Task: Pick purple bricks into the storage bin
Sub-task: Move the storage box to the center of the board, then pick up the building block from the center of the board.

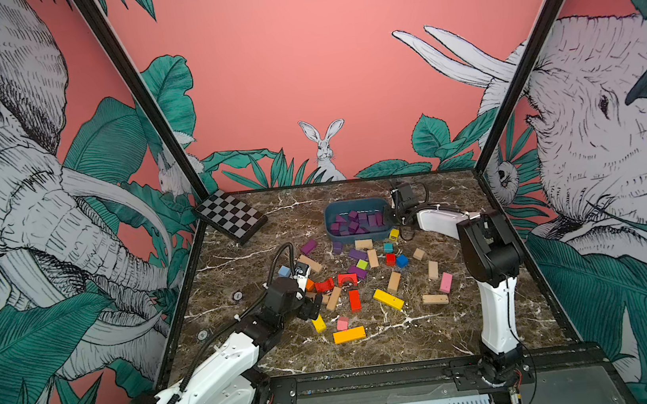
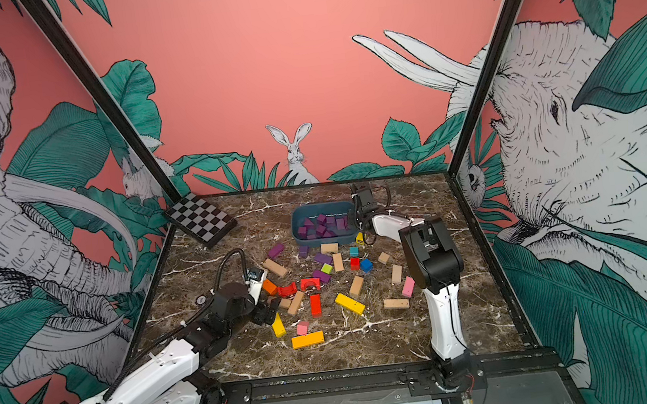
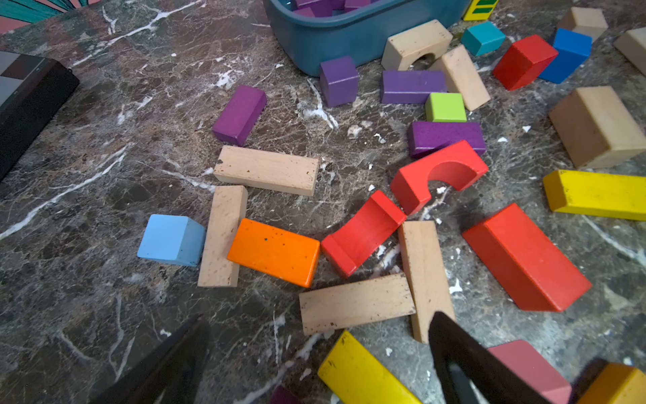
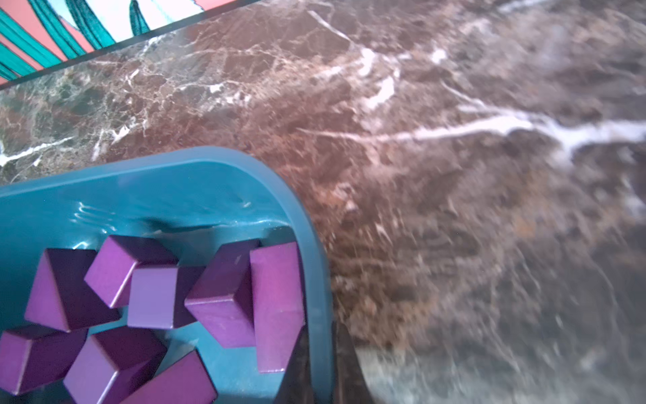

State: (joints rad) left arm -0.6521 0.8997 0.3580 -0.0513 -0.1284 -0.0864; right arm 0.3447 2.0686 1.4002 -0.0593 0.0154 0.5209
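The right gripper [image 1: 388,217] is pinched shut on the three-o'clock rim of the glossy, round-cornered dark blue plastic storage bin [image 4: 195,157], steadying it, I'd say. Square-edged painted wooden purple bricks [image 4: 223,297] are heaped inside. Four stray purple blocks [image 3: 412,86] lie around its six o'clock. The left gripper [image 3: 318,316], spread wide and empty, is over the loose blocks.
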